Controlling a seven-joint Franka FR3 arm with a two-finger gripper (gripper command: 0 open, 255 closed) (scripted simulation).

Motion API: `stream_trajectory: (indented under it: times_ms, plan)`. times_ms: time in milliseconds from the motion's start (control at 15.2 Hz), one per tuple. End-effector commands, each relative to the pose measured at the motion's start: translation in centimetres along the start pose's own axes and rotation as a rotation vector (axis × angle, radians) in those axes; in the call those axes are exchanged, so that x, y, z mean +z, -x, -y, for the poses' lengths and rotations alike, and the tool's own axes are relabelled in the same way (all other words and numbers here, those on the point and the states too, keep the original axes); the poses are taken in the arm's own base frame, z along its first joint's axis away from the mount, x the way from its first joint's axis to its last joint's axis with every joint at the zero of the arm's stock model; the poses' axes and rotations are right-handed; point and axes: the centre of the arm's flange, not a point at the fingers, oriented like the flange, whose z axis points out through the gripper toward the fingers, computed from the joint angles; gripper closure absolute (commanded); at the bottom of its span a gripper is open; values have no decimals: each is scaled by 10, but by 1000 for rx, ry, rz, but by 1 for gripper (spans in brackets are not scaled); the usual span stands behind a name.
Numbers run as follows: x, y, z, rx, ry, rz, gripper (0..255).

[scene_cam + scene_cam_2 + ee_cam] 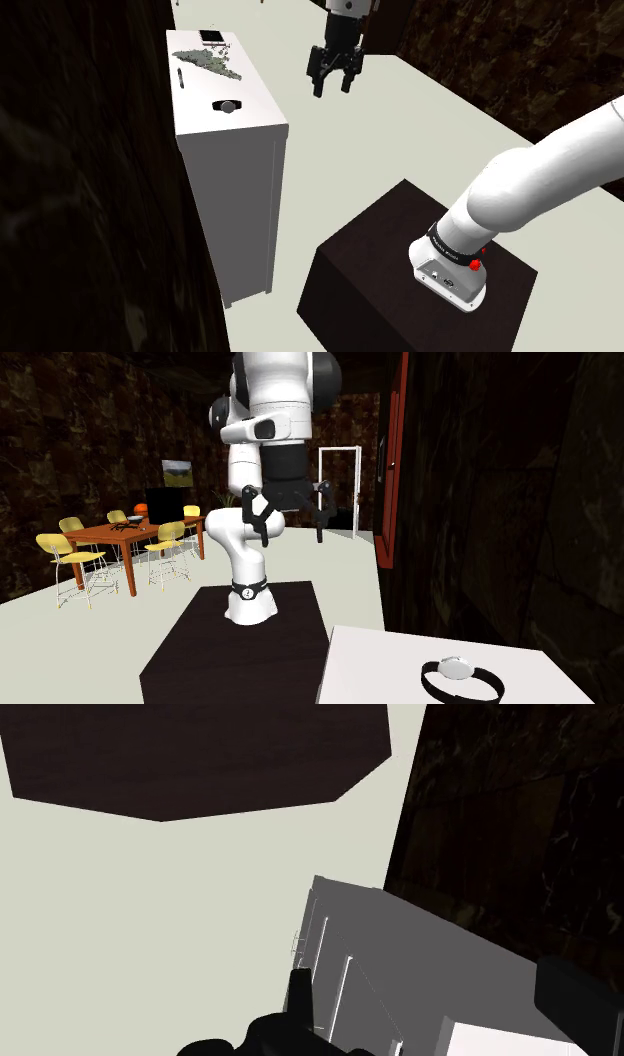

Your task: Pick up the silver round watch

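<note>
Presently, as found:

1. Watch (pixel 227 105): round silver face on a black strap. It lies flat on top of the white cabinet (pixel 255 115), toward the near end, with nothing touching it. In the second exterior view the watch (pixel 458 672) sits at that picture's 5 o'clock, on the same cabinet (pixel 380 664).

2. Gripper (pixel 335 80): all black and pointing downward, it hangs in the air over the pale floor (pixel 400 120). The two fingers stand apart with nothing between them. In the shoulder view it is at 3 o'clock from the watch, off the cabinet's side and well apart from it. In the second exterior view the gripper (pixel 291 522) is at 10 o'clock from the watch. In the wrist view the fingers (pixel 298 992) are spread wide, and a corner of the cabinet (pixel 400 964) shows in the gap.

3. Other items on the cabinet top, shoulder view, placed from the watch:
   - a thin pen-like stick (pixel 181 77) at 10 o'clock
   - a grey-green sprig (pixel 207 62) at 11 o'clock
   - a flat dark device (pixel 212 38) at 12 o'clock, at the far end

4. Stand (pixel 415 270): a dark box at 4 o'clock from the cabinet. The white arm (pixel 540 180) rises from it.

5. Background, second exterior view: a wooden dining table (pixel 130 537) with yellow chairs (pixel 62 544), at 10 o'clock from the stand (pixel 240 642).
</note>
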Motion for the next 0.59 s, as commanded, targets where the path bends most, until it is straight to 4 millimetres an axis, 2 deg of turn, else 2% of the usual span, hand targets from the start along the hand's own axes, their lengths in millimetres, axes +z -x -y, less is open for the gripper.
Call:
stream_trajectory:
  times_ms: [0,528]
  plan:
    - [4,-19,16,1,-17,1,0]
    - [19,-96,78,4,-81,6,0]
